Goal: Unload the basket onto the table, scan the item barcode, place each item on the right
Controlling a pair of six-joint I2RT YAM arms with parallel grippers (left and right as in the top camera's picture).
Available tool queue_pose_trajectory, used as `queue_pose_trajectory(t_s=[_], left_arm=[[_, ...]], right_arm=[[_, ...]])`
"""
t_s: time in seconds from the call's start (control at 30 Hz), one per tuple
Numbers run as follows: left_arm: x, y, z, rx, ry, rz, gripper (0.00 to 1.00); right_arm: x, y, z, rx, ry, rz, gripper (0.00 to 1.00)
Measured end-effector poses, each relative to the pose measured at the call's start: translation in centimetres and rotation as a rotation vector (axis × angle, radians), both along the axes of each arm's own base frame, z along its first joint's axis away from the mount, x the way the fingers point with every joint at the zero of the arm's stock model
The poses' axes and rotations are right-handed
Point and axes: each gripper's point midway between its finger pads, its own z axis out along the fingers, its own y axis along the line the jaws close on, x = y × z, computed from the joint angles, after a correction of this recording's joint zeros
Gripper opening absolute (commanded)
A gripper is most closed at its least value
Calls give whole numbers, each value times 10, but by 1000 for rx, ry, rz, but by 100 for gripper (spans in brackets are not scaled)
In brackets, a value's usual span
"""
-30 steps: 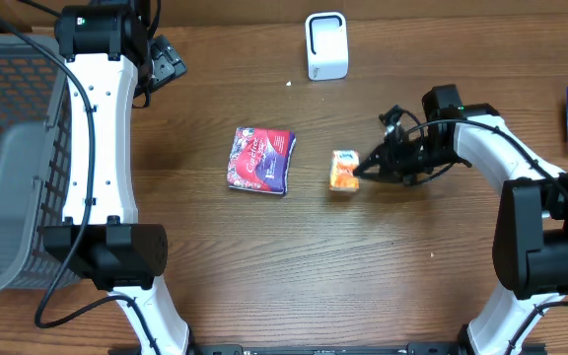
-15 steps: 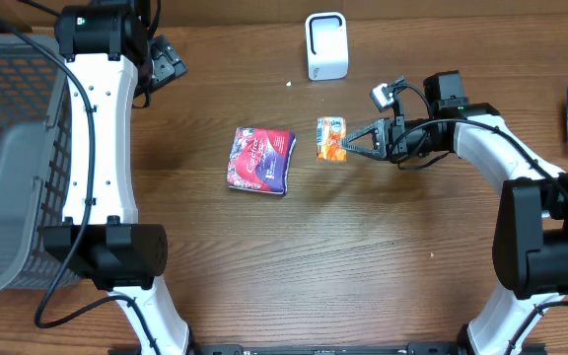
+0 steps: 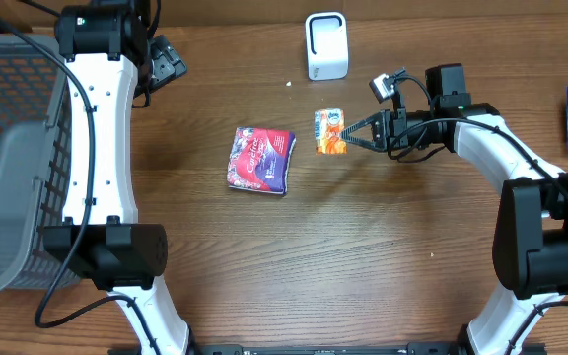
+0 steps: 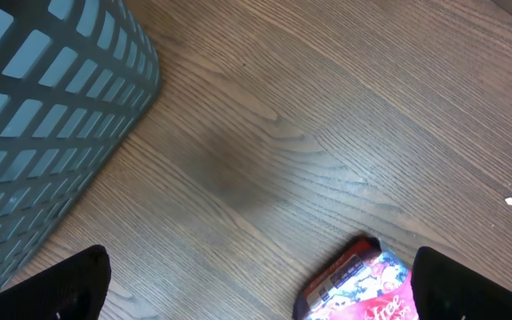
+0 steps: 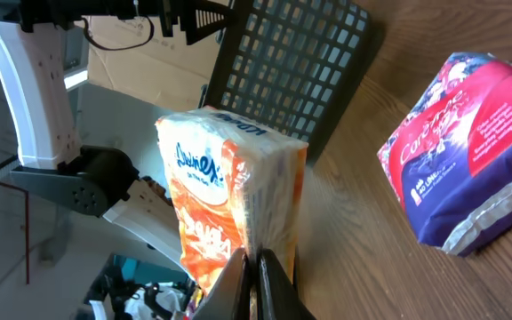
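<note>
- My right gripper (image 3: pixel 351 134) pinches the orange tissue pack (image 3: pixel 330 132), mid-carry I'd say.
- Next: let go of it.
- Left gripper (image 4: pixel 260 284) spread wide, idle.

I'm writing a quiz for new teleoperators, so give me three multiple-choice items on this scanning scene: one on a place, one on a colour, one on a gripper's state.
1. The white scanner stands:
A) past the orange pack, on the side away from the robot
B) on top of the orange pack
C) inside a drawer

2. The basket is:
A) red
B) grey
C) yellow

3. The right gripper is:
A) open and empty
B) shut on the orange pack
C) shut on a bottle

Answers:
1 A, the overhead view shows it beyond the pack.
2 B, its mesh walls are grey.
3 B, the wrist view shows the fingers pinching the pack.
</note>
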Motion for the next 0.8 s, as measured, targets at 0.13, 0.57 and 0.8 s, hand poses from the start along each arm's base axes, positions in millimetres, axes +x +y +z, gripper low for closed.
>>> queue_pose_trajectory(t_s=[0.13,0.57,0.8], left_arm=[[0,0,0,0,0,0,100],[0,0,0,0,0,0,100],[0,0,0,0,0,0,100]], right_arm=[[0,0,0,1,-5,0,4],[7,-16,-74,-425,249,-181,7],[11,-52,-128,-792,274,-313,21]])
